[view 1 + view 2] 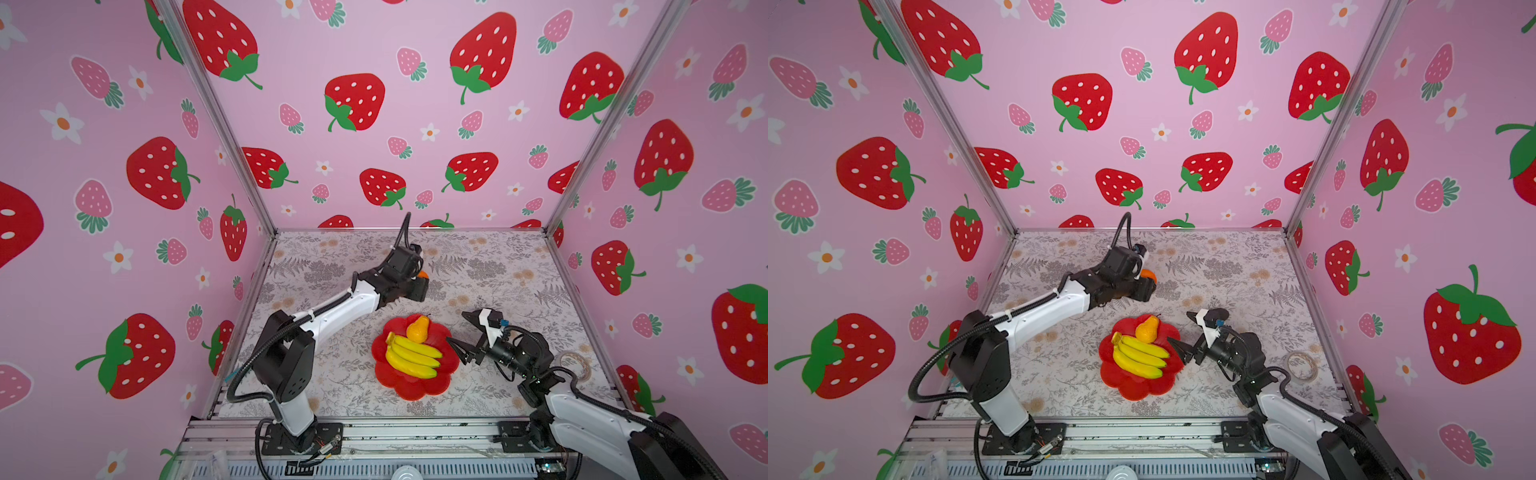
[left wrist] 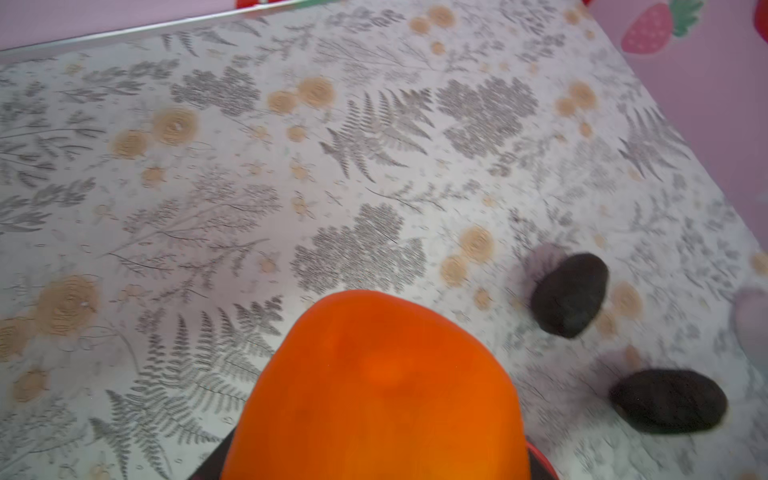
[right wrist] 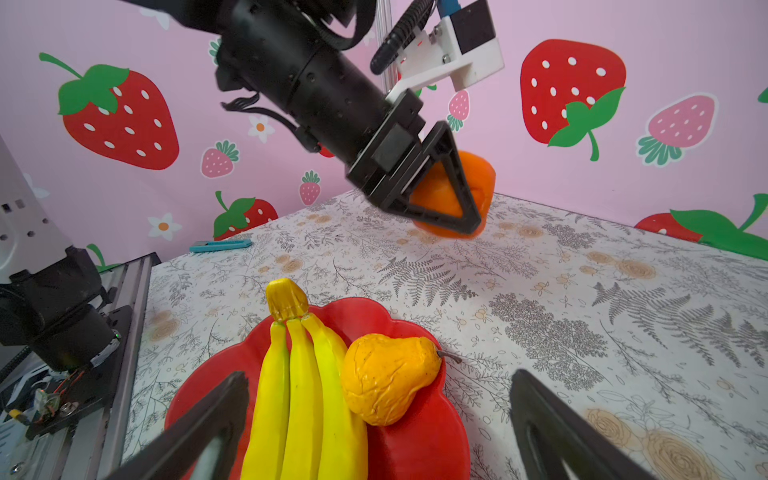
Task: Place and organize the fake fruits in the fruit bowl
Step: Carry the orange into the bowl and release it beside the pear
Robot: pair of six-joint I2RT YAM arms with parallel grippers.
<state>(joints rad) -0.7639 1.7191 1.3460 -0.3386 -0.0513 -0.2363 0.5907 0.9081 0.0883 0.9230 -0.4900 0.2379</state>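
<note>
We've got the banana bunch (image 1: 413, 353) and pear (image 1: 417, 329) in the fruit bowl (image 1: 415, 388). The left gripper (image 3: 451, 195) fingers clamp the orange (image 3: 480, 170), the right gripper (image 1: 463, 332) fingers gape empty, and both avocados (image 2: 569, 295) wait on the bench (image 2: 374, 124).

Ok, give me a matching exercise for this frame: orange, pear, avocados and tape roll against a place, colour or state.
Things:
1 orange
2 pear
3 avocados
4 tape roll

Descriptions:
A in the red bowl, beside the bananas
B transparent ring
C gripped by the left arm's fingers
D dark brown-black, lying on the table

Pairs: 1-C, 2-A, 3-D, 4-B
</note>
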